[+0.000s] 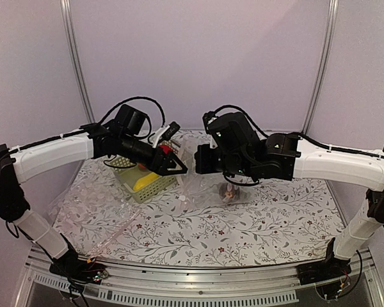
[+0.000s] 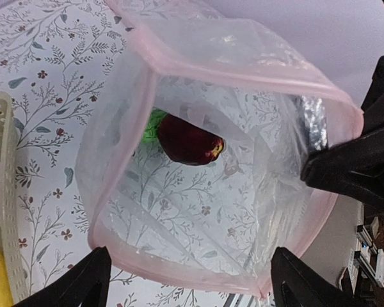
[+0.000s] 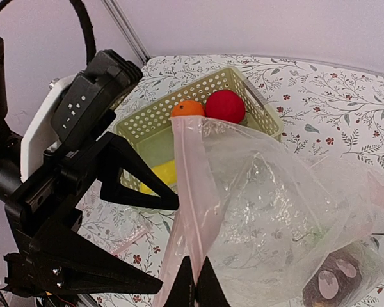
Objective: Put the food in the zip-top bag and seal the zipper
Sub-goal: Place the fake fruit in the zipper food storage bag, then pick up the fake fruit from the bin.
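My right jaws are pinching the zipper, holding the zip-top bag open over the bench. My left jaws are hanging wide over its mouth. The film is looking limp and slippery, so the stiffer strip is seeming the safest hold.

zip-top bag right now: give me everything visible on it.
The zip-top bag is thin, clear, crinkled plastic with a pale pink strip running round its mouth. It rests its bottom on the table, unsealed, with its mouth gaping wide toward the open left gripper close beside it. The right gripper is shut on the rim and holds it up. Deep inside lie a dark maroon food and a green one. No slider shows.
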